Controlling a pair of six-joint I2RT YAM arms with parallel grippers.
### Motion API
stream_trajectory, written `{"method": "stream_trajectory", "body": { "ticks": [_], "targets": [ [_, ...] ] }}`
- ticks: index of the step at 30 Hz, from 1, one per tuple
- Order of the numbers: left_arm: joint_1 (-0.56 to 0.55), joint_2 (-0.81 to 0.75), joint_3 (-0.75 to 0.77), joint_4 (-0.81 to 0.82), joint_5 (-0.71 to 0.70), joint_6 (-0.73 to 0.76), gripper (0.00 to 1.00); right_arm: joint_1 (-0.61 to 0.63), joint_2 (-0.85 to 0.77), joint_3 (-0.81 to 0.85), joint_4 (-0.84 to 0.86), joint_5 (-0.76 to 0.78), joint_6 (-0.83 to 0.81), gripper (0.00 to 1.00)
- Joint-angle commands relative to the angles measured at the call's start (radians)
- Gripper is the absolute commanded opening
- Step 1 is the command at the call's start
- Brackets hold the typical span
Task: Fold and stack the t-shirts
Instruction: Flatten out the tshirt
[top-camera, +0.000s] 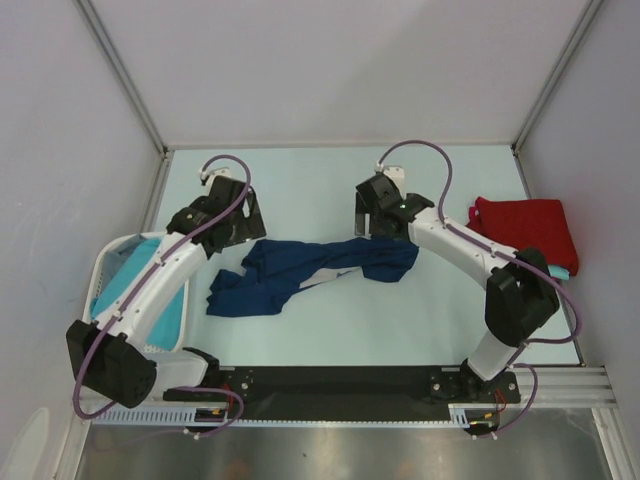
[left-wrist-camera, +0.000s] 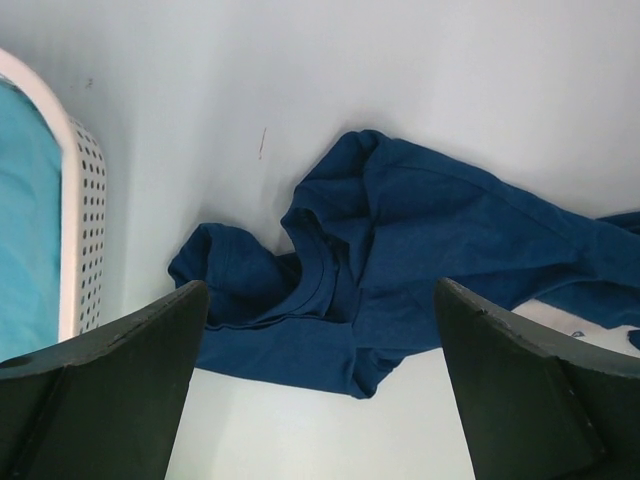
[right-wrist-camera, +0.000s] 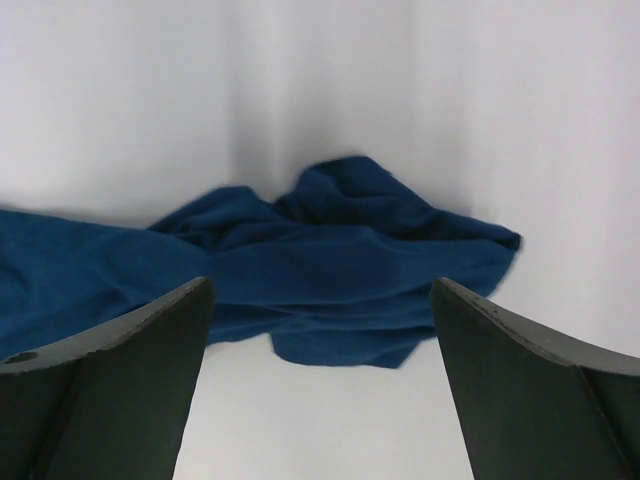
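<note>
A navy blue t-shirt (top-camera: 310, 270) lies crumpled and stretched sideways across the middle of the table, a sliver of its pale print (top-camera: 336, 278) showing. My left gripper (top-camera: 243, 232) hovers open just behind the shirt's left end. In the left wrist view the collar and a sleeve of the navy shirt (left-wrist-camera: 420, 230) lie ahead of that gripper (left-wrist-camera: 320, 285). My right gripper (top-camera: 376, 226) hangs open behind the shirt's right end. The right wrist view shows bunched navy cloth (right-wrist-camera: 340, 260) beyond this gripper (right-wrist-camera: 320, 282). Neither gripper holds anything. A folded red t-shirt (top-camera: 525, 228) rests at the right on a turquoise one (top-camera: 566, 268).
A white perforated basket (top-camera: 108, 262) stands at the left edge beside the left arm, with turquoise t-shirts (top-camera: 140, 268) inside; its wall (left-wrist-camera: 85, 200) shows in the left wrist view. White enclosure walls ring the table.
</note>
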Motion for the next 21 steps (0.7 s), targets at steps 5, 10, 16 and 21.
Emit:
{"method": "stream_trajectory", "body": {
  "ticks": [5, 10, 16, 21],
  "targets": [
    [0.007, 0.090, 0.028, 0.030, 0.046, 0.029, 1.00, -0.128, -0.061, -0.138, -0.025, -0.020, 0.082, 0.94],
    [0.008, 0.105, 0.041, 0.031, 0.050, 0.030, 0.99, -0.142, -0.023, -0.120, -0.003, -0.032, 0.078, 0.86],
    [0.007, 0.096, 0.025, 0.028, 0.048, 0.030, 0.99, -0.142, 0.018, -0.086, 0.026, -0.067, 0.071, 0.79],
    [0.008, 0.096, 0.008, 0.030, 0.054, 0.026, 0.98, -0.142, 0.089, -0.044, 0.029, -0.089, 0.073, 0.75]
  ]
}}
